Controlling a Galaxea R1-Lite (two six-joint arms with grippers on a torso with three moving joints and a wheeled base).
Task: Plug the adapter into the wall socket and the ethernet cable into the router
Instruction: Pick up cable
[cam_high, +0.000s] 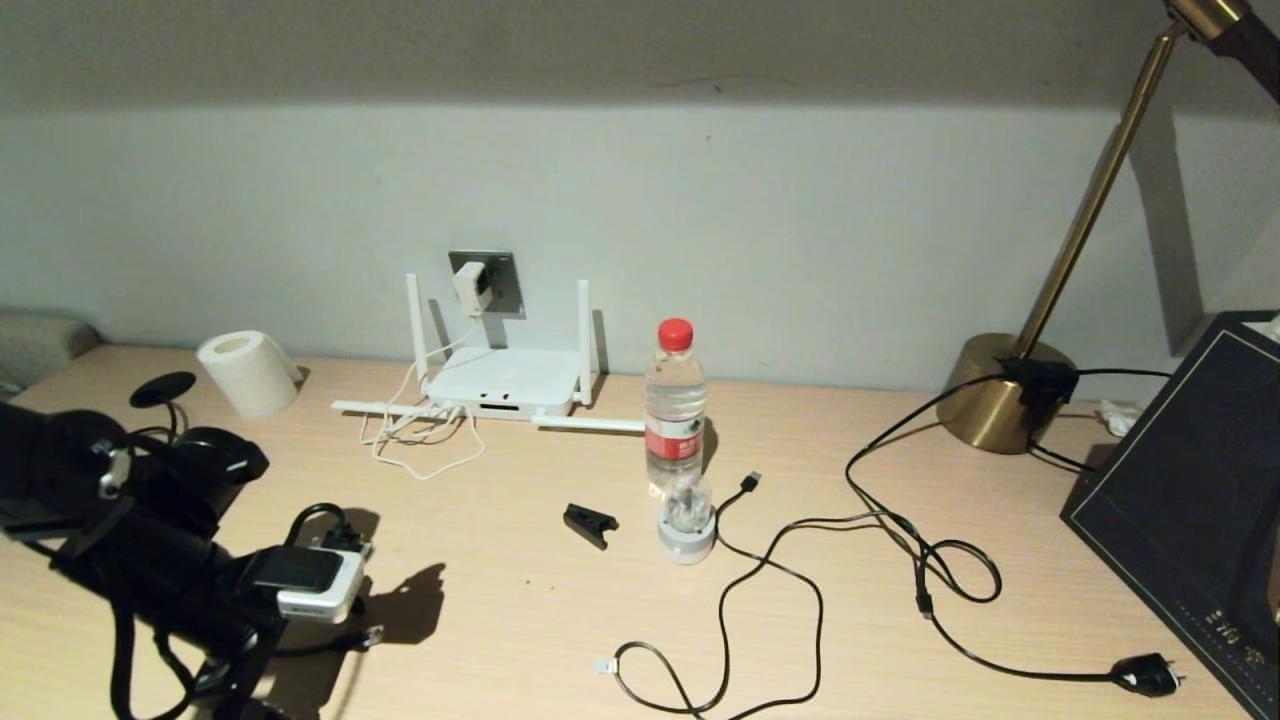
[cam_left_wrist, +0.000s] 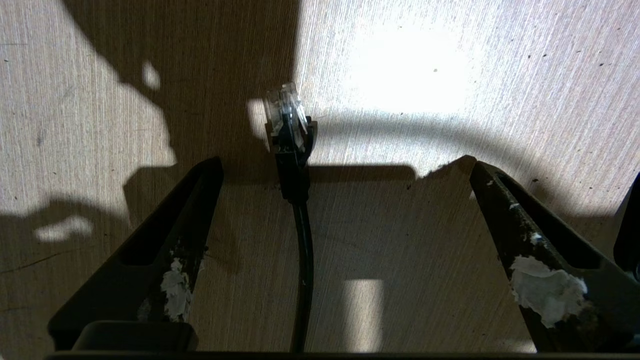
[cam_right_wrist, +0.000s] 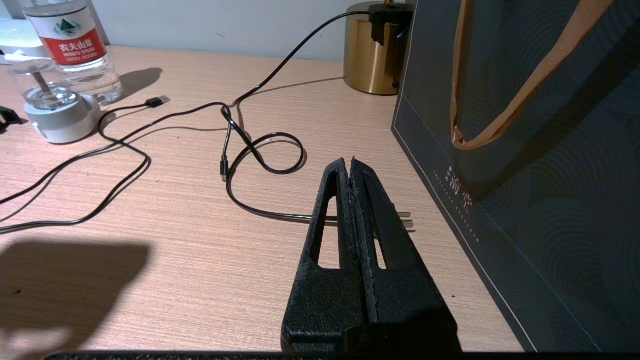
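The white adapter sits in the grey wall socket, and its thin white cord lies coiled beside the white router below. The ethernet cable lies on the desk with its clear connector pointing away; in the head view the connector shows at the front left. My left gripper hangs open just above it, one finger on each side of the cable, touching nothing. My right gripper is shut and empty, low over the desk at the right.
A water bottle, a small domed gadget and a black clip stand mid-desk. A USB cable and a black mains plug sprawl to the right. Paper roll far left, brass lamp base and dark bag far right.
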